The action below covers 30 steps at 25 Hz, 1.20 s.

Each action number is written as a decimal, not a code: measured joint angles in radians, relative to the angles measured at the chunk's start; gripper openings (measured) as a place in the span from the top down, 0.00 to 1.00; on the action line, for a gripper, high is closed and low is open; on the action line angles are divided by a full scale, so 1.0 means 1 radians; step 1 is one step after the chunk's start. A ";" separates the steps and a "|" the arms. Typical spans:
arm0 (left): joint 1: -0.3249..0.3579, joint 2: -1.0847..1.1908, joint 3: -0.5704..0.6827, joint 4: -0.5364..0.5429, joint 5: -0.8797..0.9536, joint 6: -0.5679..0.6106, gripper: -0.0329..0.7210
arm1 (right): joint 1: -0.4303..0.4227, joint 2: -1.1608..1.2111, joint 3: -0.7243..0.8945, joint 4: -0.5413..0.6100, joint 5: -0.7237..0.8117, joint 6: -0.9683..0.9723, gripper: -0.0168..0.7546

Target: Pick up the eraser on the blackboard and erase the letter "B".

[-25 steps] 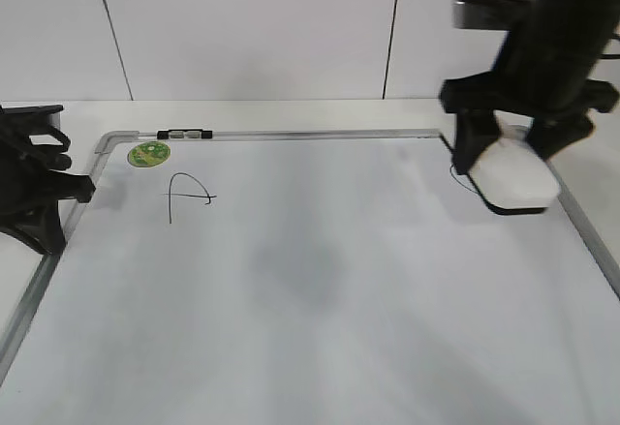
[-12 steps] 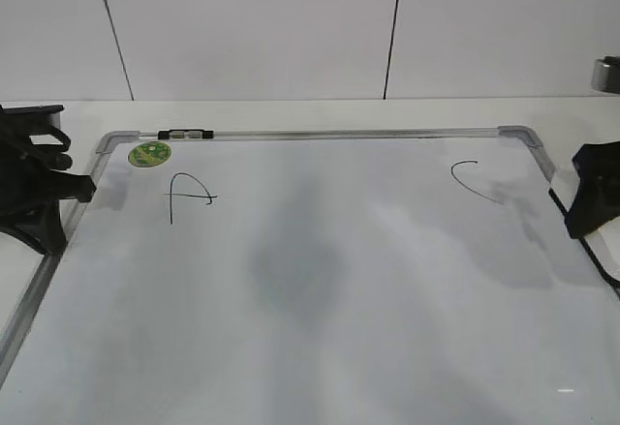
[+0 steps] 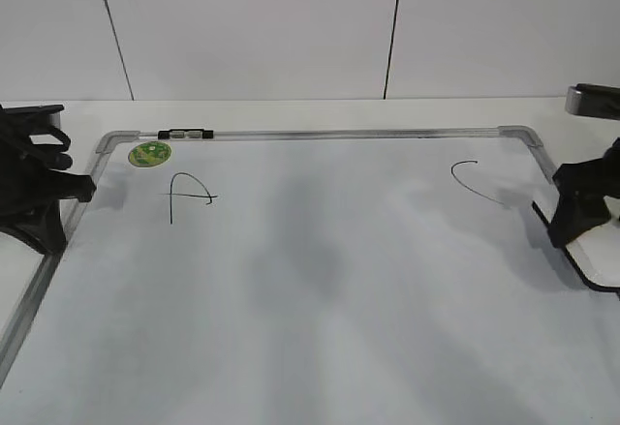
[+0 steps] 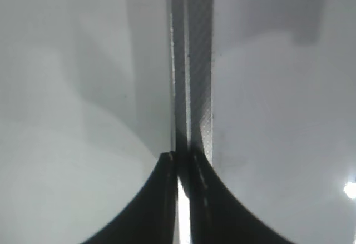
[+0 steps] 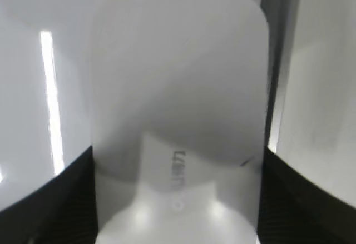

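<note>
The blackboard point(image 3: 320, 348) is a white board in a silver frame. It carries a handwritten "A" point(image 3: 189, 197) at the left and a curved "C" point(image 3: 473, 180) at the right. No letter "B" shows; only a faint grey smudge lies in the board's middle. My right gripper point(image 3: 581, 217) is at the board's right edge, shut on the white eraser point(image 5: 178, 77), which fills the right wrist view between the jaws point(image 5: 177, 160). In the exterior view only part of the eraser point(image 3: 603, 251) shows at the picture's edge. My left gripper point(image 3: 44, 193) is shut and empty over the board's left frame point(image 4: 192, 60).
A round green magnet point(image 3: 148, 154) sits at the board's top-left corner. A thin black-and-clear marker point(image 3: 184, 135) lies along the top frame. A white wall rises behind the table.
My right gripper has carried the eraser from over the "C" rightward and down to the board's right edge. The "C" is now uncovered. The left arm has not moved.
</note>
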 joint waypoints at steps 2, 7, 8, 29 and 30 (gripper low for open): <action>0.000 0.000 0.000 0.000 0.000 0.000 0.93 | 0.000 0.012 -0.011 -0.009 -0.021 0.000 0.28; 0.000 0.000 0.000 0.000 0.000 0.000 0.93 | 0.000 0.014 -0.014 -0.024 -0.043 -0.002 0.28; 0.000 0.000 0.000 0.000 0.000 0.000 0.93 | -0.002 0.014 -0.014 -0.024 -0.043 -0.002 0.28; 0.000 0.000 0.000 0.000 0.000 0.000 0.93 | -0.002 0.039 -0.014 -0.032 -0.075 -0.002 0.28; 0.000 0.000 0.000 0.000 0.000 0.000 0.93 | -0.002 0.052 -0.014 -0.032 -0.076 -0.002 0.28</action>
